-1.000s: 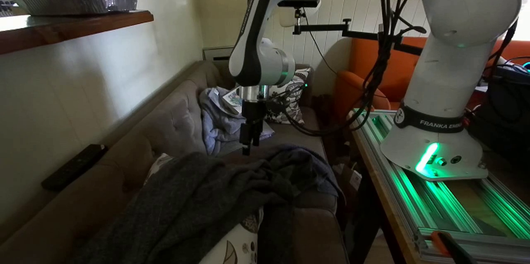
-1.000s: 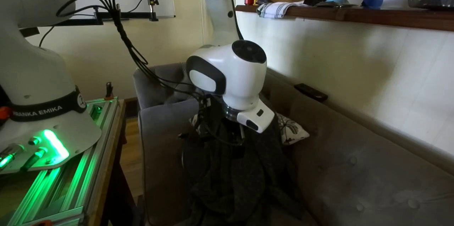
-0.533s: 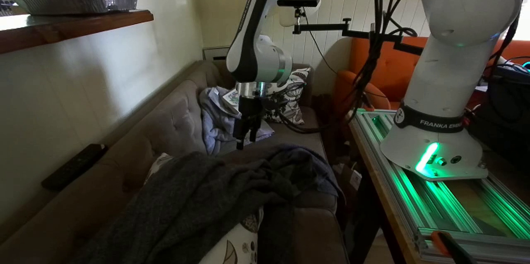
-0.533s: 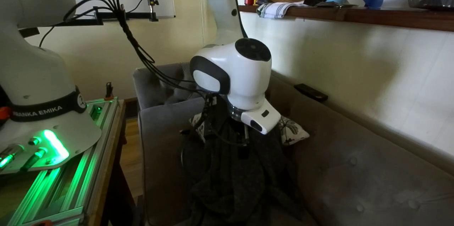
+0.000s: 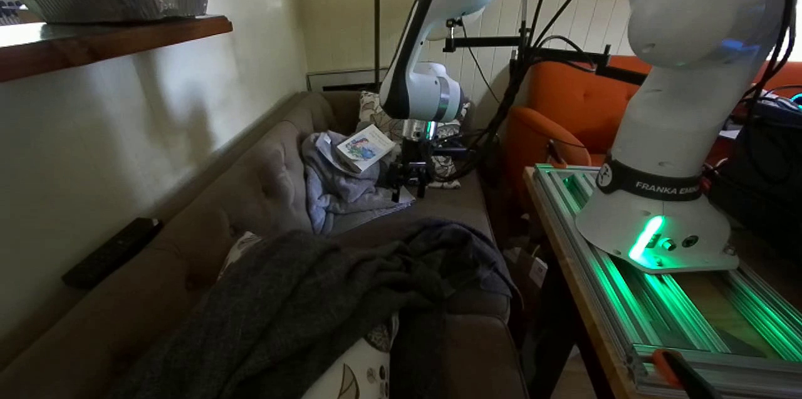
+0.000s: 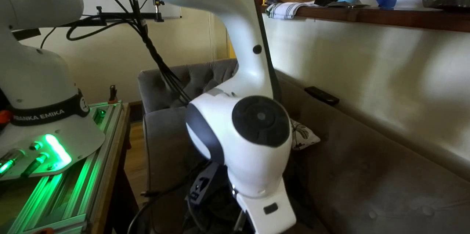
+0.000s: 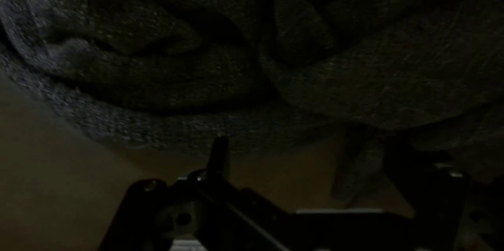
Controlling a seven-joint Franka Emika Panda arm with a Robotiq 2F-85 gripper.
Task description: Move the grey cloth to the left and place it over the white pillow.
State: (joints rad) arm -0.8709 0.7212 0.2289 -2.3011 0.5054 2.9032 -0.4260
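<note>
The grey cloth (image 5: 294, 305) lies in loose folds on the surface (image 5: 482, 361), draped across the white pillow (image 5: 357, 367), whose printed fabric shows from under it on the near side and again at a corner by the backrest (image 5: 266, 198). The pincer (image 5: 408, 194) is released, its two fingers (image 7: 220, 160) spread well apart. In an exterior view it hangs tips down, just beyond the cloth's far edge, with a gap between tips and fabric. The wrist view, very dark, has the cloth ahead of the fingers, its rumpled edge running roughly side to side; a narrow flap appears between them, how far below I cannot tell.

The cloth's long axis slants across the surface: its broad end sits toward the backrest, near the camera, and its bunched end points away to the front edge, where it droops. Another fold trails from the middle toward the camera. In an exterior view the arm (image 6: 253, 61) hides most of the cloth.
</note>
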